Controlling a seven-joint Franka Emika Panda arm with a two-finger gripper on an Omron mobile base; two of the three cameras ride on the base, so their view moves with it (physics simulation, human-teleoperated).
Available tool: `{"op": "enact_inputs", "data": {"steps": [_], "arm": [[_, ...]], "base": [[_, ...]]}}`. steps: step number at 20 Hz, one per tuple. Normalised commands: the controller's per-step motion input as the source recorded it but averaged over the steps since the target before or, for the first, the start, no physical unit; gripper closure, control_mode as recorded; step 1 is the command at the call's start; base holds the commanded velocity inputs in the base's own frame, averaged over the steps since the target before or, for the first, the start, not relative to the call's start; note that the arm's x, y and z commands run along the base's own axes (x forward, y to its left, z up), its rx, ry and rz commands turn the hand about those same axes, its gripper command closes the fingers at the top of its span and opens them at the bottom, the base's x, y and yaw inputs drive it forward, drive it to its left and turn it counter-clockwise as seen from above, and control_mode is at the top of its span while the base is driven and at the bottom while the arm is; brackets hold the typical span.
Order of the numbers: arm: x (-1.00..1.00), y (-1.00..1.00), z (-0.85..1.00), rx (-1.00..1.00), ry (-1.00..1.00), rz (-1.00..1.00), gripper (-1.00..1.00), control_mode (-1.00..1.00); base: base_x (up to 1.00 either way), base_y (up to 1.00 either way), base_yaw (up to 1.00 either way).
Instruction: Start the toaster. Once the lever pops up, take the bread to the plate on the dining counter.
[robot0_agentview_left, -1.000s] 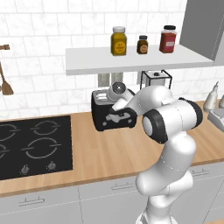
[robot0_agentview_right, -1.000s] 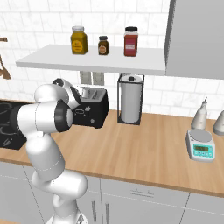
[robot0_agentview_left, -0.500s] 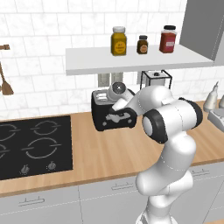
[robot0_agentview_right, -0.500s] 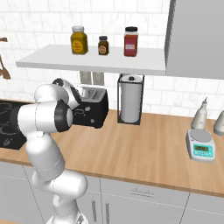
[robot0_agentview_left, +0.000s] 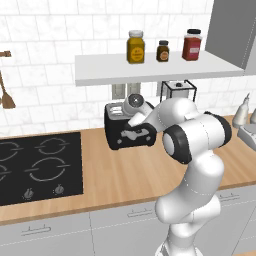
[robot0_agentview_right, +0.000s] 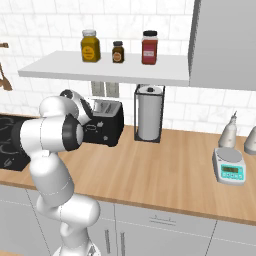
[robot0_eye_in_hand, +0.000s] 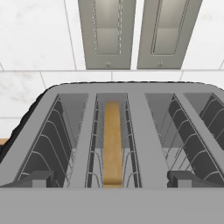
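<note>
The black toaster (robot0_agentview_left: 127, 136) (robot0_agentview_right: 108, 129) stands at the back of the wood worktop, under the shelf. From above, the toaster (robot0_eye_in_hand: 140, 127) shows its slots, and the tan bread (robot0_eye_in_hand: 112, 144) stands on edge, sunk in a middle slot. My gripper (robot0_eye_in_hand: 111, 180) hovers open just above the toaster's top, its fingertips (robot0_eye_in_hand: 34, 179) spread wide to either side of the bread and touching nothing. My hand (robot0_agentview_left: 134, 104) (robot0_agentview_right: 75, 99) sits over the toaster's near top edge. The plate and the dining counter are out of view.
A black hob (robot0_agentview_left: 35, 167) lies left of the toaster. A paper towel holder (robot0_agentview_right: 149, 119) stands just right of it. The shelf (robot0_agentview_left: 150, 67) overhead carries three jars. A scale (robot0_agentview_right: 229, 169) and bottles sit far right. Two wall outlets (robot0_eye_in_hand: 131, 33) lie behind the toaster.
</note>
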Motion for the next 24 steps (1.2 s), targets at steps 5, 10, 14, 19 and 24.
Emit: {"op": "enact_inputs", "data": {"steps": [5,10,14,19,24], "arm": [[0.0,0.0,0.0,0.0,0.0,0.0,-1.0,-1.0],[0.0,0.0,0.0,0.0,0.0,0.0,-1.0,-1.0],[0.0,0.0,0.0,0.0,0.0,0.0,-1.0,-1.0],[0.0,0.0,0.0,0.0,0.0,0.0,-1.0,-1.0],[0.0,0.0,0.0,0.0,0.0,0.0,-1.0,-1.0]], "base": [[0.0,0.0,0.0],[0.0,0.0,0.0],[0.0,0.0,0.0],[0.0,0.0,0.0],[0.0,0.0,0.0]]}}
